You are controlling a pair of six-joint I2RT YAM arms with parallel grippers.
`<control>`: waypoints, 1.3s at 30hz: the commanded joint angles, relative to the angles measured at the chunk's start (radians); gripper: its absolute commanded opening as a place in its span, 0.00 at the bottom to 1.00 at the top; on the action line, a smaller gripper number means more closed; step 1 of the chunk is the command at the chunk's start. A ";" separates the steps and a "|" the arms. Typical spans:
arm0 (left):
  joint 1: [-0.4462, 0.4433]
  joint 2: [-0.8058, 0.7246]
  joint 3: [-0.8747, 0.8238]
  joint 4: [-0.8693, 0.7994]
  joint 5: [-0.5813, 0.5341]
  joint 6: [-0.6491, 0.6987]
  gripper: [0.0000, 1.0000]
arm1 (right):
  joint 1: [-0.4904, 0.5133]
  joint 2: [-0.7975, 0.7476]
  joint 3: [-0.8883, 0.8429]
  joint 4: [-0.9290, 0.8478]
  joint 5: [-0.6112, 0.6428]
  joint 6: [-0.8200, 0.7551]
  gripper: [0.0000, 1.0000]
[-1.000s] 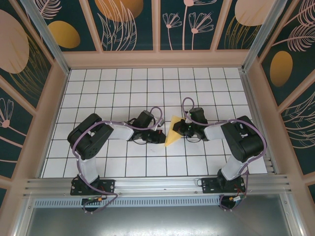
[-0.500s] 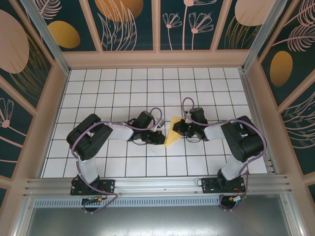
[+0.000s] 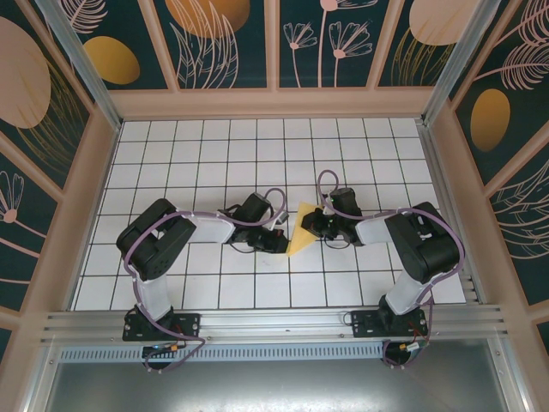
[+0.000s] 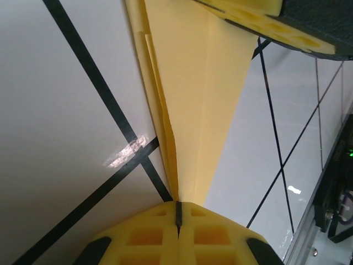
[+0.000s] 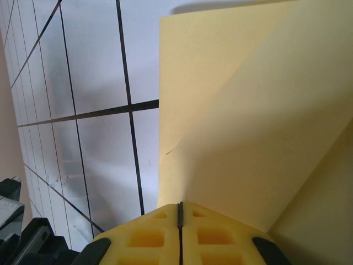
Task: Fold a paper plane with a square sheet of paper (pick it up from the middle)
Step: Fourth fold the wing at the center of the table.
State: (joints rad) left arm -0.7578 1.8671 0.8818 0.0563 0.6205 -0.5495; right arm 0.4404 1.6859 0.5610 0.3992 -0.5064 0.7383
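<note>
Top external view shows the part-folded sheet of paper [image 3: 299, 232] spanning between left claw [image 3: 284, 242] and right claw [image 3: 310, 223], each clamped shut on it, apparently steadying the creases for folding.

right pincer [image 5: 180, 216]: clamped on folded yellow paper [image 5: 248, 127] | grid table [image 5: 94, 72] beneath

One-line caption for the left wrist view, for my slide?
Left gripper shut on the folded yellow sheet, white grid table behind.

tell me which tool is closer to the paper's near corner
Left. The left tool pinches the paper at that corner; the right tool grips it farther in.
</note>
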 commanded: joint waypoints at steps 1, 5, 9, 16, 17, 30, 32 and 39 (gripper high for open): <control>-0.023 0.043 -0.003 -0.239 -0.107 0.042 0.03 | -0.007 0.050 -0.019 -0.062 0.078 -0.028 0.07; -0.028 -0.017 0.001 -0.248 -0.175 0.030 0.04 | -0.008 0.050 -0.021 -0.061 0.078 -0.031 0.07; -0.028 -0.129 -0.004 -0.208 -0.234 -0.005 0.05 | -0.007 0.046 -0.023 -0.060 0.078 -0.030 0.06; -0.027 -0.164 0.020 -0.030 -0.185 -0.094 0.05 | -0.008 0.045 -0.030 -0.054 0.078 -0.031 0.06; -0.027 -0.159 0.030 -0.001 -0.162 -0.109 0.05 | -0.007 0.048 -0.029 -0.053 0.075 -0.032 0.06; -0.028 0.004 0.009 0.245 0.056 -0.220 0.11 | -0.006 0.048 -0.033 -0.047 0.072 -0.032 0.06; -0.028 0.015 0.013 0.196 0.051 -0.199 0.11 | -0.006 0.049 -0.032 -0.048 0.071 -0.032 0.06; -0.028 0.082 -0.008 0.072 0.043 -0.142 0.10 | -0.006 0.055 -0.029 -0.048 0.068 -0.032 0.06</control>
State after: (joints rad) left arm -0.7856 1.9121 0.8944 0.2005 0.6445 -0.7284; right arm 0.4400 1.6897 0.5602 0.4076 -0.5064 0.7380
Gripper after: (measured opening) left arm 0.105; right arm 0.057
